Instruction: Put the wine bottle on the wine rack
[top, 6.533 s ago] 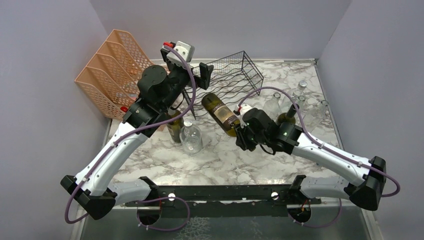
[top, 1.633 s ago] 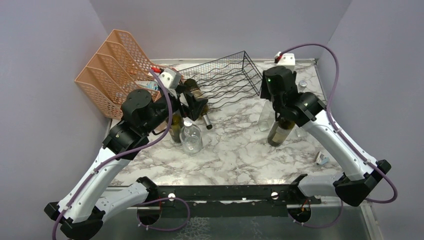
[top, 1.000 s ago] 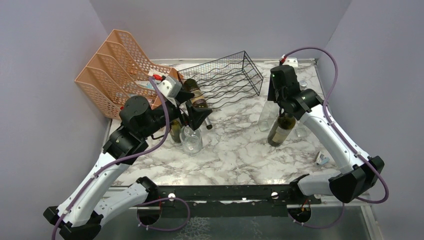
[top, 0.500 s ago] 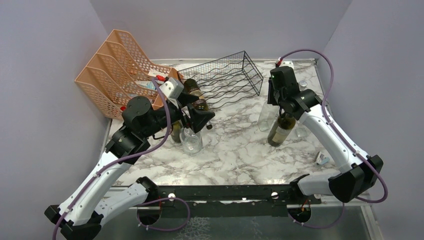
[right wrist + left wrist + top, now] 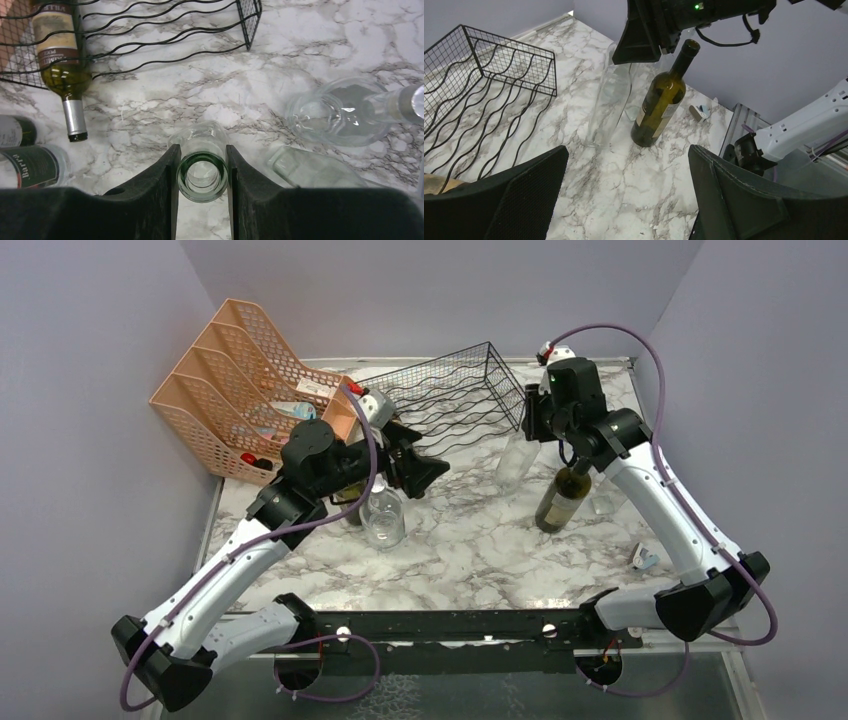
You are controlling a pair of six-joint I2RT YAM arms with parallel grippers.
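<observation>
Currently pinching, with the right pincer (image 5: pixel 201 150), the neck of a leaning slim clear glass bottle (image 5: pixel 610 95), closed tight on both sides of its mouth. Holding the left pincer (image 5: pixel 626 150) wide open and empty above the white marble tabletop (image 5: pixel 470 540), near the black thin-wire wine rack (image 5: pixel 505 390). Can make out an olive-green labelled wine bottle (image 5: pixel 56 45) lying among the wavy wires at the rack's left end, silver-capped neck sticking out over the tabletop.

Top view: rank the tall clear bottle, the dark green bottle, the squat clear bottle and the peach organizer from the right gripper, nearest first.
1. Tall clear bottle: neck held by the right gripper.
2. Dark green bottle: upright, just beside it.
3. Squat clear bottle: left of centre.
4. Peach organizer: far-left corner.
</observation>
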